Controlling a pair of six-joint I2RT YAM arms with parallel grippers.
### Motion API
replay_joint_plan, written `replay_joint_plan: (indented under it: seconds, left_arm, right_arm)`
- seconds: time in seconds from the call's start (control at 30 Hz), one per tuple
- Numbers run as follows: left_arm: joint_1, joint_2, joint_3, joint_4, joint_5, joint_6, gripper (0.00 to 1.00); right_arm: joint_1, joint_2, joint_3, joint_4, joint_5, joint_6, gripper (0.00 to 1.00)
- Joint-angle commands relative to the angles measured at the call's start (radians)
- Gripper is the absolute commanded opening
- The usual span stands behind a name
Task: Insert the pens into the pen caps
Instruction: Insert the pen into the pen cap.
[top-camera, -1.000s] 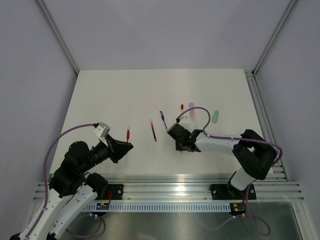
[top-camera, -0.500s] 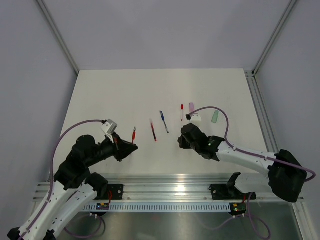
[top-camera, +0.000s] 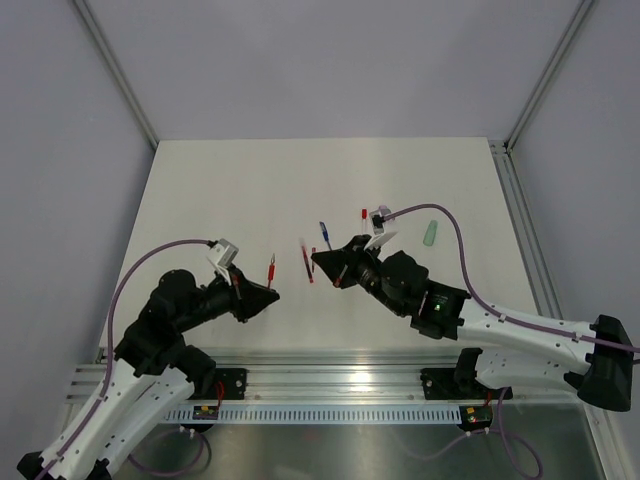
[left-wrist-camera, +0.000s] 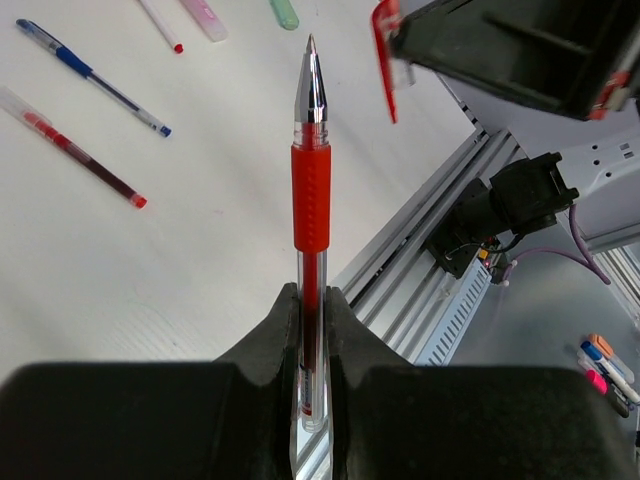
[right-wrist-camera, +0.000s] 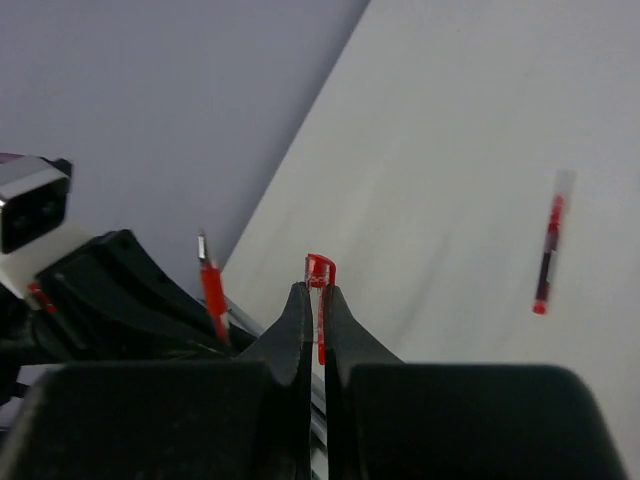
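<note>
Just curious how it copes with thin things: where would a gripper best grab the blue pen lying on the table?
Probably mid-barrel, coming straight down from above. The blue pen lies flat on the table, so jaws should straddle its thin barrel crosswise; the red-inked pen beside it lies apart, leaving room on both sides.

A narrow gap separates the left gripper (top-camera: 270, 290)'s pen (top-camera: 270, 268) from the right gripper (top-camera: 318, 259), a loose red pen (top-camera: 306, 262) lying beneath. The table (top-camera: 220, 190) opens far and left.

Left hand (top-camera: 266, 293) with red pen (top-camera: 270, 268) (tip pointing away) — right hand (top-camera: 318, 259) nearby
</note>
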Motion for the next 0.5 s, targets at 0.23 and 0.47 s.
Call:
replay_joint_plan:
  seconds: [0.23,0.47]
  left_arm:
    - [0.004,-0.007,-0.045,0.139,0.141,-0.055,0.0]
    - [0.004,-0.014,-0.064,0.184,0.226,-0.075,0.0]
  right_arm:
    - [0.044,0.037,0.034,0.175,-0.005,-0.049,0.0]
    - [0.044,0.025,0.044,0.25,-0.076,-0.081,0.0]
